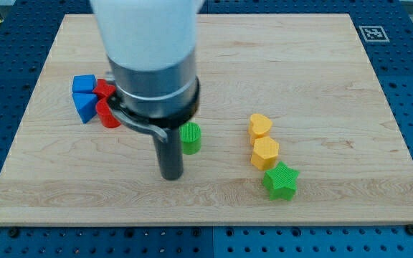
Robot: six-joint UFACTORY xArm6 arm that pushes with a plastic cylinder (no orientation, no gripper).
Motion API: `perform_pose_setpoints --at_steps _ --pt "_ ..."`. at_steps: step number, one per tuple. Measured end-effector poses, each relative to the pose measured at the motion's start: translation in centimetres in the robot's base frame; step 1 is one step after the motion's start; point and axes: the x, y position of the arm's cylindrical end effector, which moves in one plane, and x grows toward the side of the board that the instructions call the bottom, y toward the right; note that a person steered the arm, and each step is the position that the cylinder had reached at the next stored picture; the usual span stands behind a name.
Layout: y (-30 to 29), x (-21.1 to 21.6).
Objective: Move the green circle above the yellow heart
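The green circle (191,137) stands on the wooden board near the middle. The yellow heart (260,126) lies to its right, about a hand's width away. My tip (171,175) is on the board just left of and below the green circle, close to it; I cannot tell whether it touches. The arm's white and grey body hides the board above the tip.
A yellow hexagon (265,153) sits just below the heart, and a green star (280,180) below that. At the view's left are two blue blocks (84,97) and red blocks (107,115), partly hidden by the arm. The board's edge (206,222) runs along the bottom.
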Motion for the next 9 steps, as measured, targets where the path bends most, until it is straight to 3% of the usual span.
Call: perform_pose_setpoints --at_steps 3,5,7,8,9 --pt "4.5 -4.2" --pt "4.3 -5.7" --pt "0.1 -7.0" --pt "1.8 -9.6" --pt "3.1 -9.3"
